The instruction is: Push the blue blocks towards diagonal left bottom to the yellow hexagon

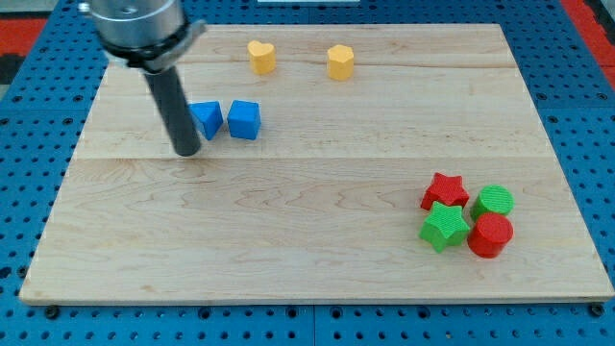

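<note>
Blue blocks (226, 119) side by side, my tip (186, 152) left, no hand visible.

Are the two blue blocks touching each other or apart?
Apart, or barely so: a thin strip of board shows between the blue block beside my tip and the blue cube. My tip sits at the first block's left edge.

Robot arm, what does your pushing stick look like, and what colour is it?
My arm ends in a shiny silver-grey metal collar at the view's top left. A straight, round, dark grey rod comes down from it, smooth and plain, with no markings or cables showing. My tip is blunt and dark, just left of the blue blocks.
</note>
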Controlling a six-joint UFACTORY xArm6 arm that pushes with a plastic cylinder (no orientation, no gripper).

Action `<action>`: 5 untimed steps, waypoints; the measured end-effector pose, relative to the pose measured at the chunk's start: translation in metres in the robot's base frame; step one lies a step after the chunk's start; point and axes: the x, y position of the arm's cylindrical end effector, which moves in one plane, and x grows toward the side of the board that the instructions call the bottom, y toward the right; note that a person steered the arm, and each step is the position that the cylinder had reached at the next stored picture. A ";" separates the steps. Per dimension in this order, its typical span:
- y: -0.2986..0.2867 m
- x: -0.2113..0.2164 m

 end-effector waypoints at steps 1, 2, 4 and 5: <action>0.003 -0.007; 0.022 -0.003; 0.039 -0.011; 0.042 -0.024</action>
